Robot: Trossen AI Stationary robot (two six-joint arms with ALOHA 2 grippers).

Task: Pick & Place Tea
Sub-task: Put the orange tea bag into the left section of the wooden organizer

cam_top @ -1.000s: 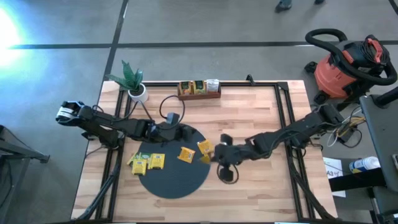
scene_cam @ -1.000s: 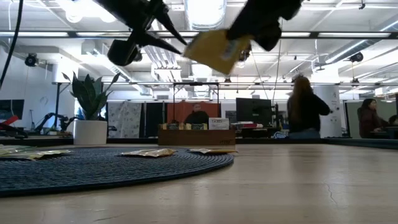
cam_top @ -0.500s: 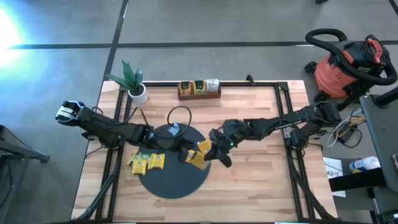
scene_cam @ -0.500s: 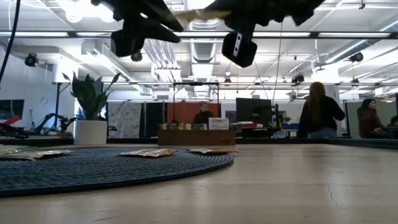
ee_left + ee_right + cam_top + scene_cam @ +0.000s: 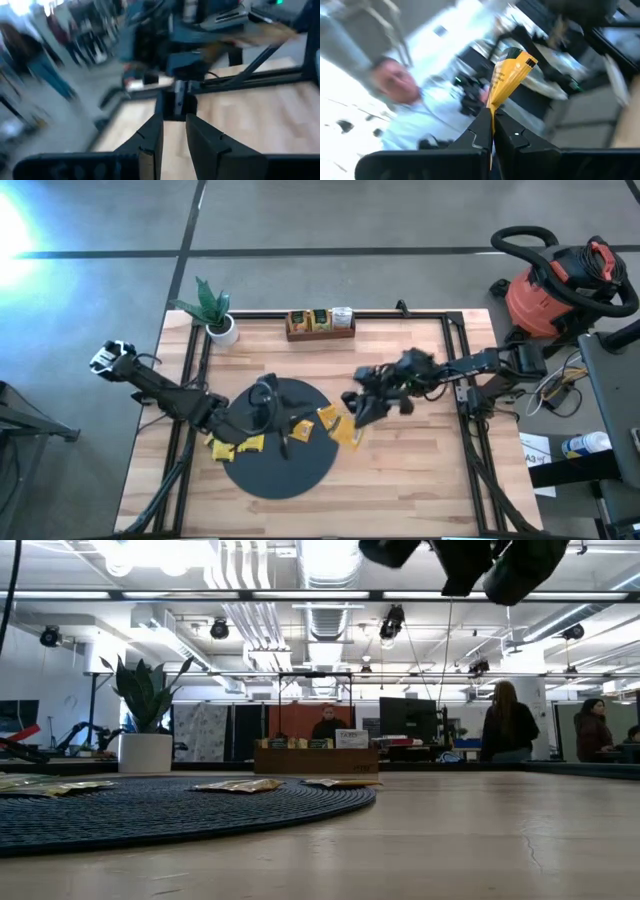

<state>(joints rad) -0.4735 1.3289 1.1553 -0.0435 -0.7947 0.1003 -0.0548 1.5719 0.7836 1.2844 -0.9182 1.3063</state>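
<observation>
while the overhead view is showing the whole worktop (image 5: 400, 480), the right arm's fingers (image 5: 362, 406) are hanging above its middle, right of the black round mat (image 5: 275, 470), clenched on one yellow tea packet. carrying it high is probably meant to clear the packets lying below. one loose packet (image 5: 347, 436) is lying on the mat just right of its middle, another (image 5: 327, 416) is on its right rim, and a pair (image 5: 234, 445) is sitting near the mat's left rim. the left arm's fingers (image 5: 272, 430) are reaching over the mat's middle; whether they are touching a packet cannot be told from above. a wooden tray (image 5: 320, 325) is waiting at the worktop's far edge, likely the drop point, beside a potted plant (image 5: 215, 308) at the far left corner.

the low view is adding what the top view is missing: the packets (image 5: 238, 785) are lying flat on the mat, and the arms are staying well clear overhead.

the left wrist view is showing its fingers (image 5: 174, 137) parted with nothing between them.

the right wrist view is showing the held packet (image 5: 509, 80) standing up from the clenched fingers (image 5: 492, 131), pinched by its lower edge.
</observation>
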